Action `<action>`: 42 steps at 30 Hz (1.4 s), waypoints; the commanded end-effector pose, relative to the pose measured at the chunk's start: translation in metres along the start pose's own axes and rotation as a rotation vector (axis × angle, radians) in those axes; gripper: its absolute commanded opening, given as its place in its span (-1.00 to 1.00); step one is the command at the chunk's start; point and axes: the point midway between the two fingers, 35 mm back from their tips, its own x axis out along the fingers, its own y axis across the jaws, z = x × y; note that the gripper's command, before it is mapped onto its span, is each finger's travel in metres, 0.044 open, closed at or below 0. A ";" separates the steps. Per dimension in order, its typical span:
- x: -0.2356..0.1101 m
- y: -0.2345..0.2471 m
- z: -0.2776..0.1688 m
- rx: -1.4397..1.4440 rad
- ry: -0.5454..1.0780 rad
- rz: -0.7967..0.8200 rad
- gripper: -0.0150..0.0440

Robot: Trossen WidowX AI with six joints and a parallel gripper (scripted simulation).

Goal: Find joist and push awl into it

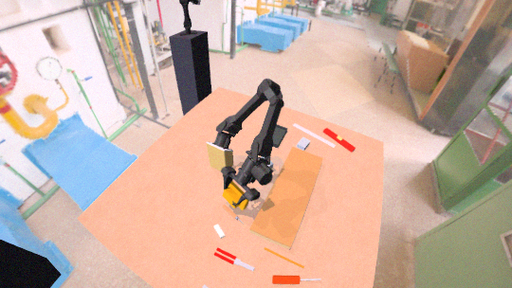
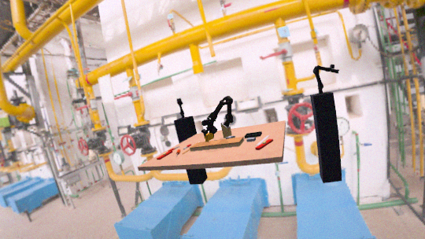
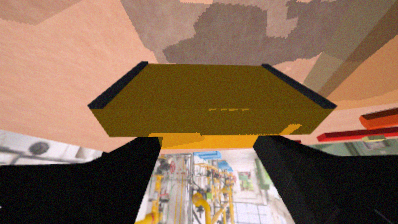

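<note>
Yellow, flat stud finder (image 3: 210,102) — dark side edges — clamped in hand (image 3: 205,150).

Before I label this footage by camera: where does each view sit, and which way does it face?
Top: high above, looking down on the table, whole arm, panel.
Exterior: far off, side-on; arm small.
Wrist: on the gripper, fingers holding the yellow stud finder.
Top and wrist share the stud finder.

Top: high, oblique, near. Exterior: far, low, side-on. Wrist: close. All share table (image 1: 142,208).
</note>
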 end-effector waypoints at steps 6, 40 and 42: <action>-0.002 0.000 0.000 0.010 0.066 -0.008 -0.49; -0.001 0.000 0.006 0.015 0.271 -0.007 -0.49; -0.001 0.000 0.006 0.015 0.275 -0.007 -0.49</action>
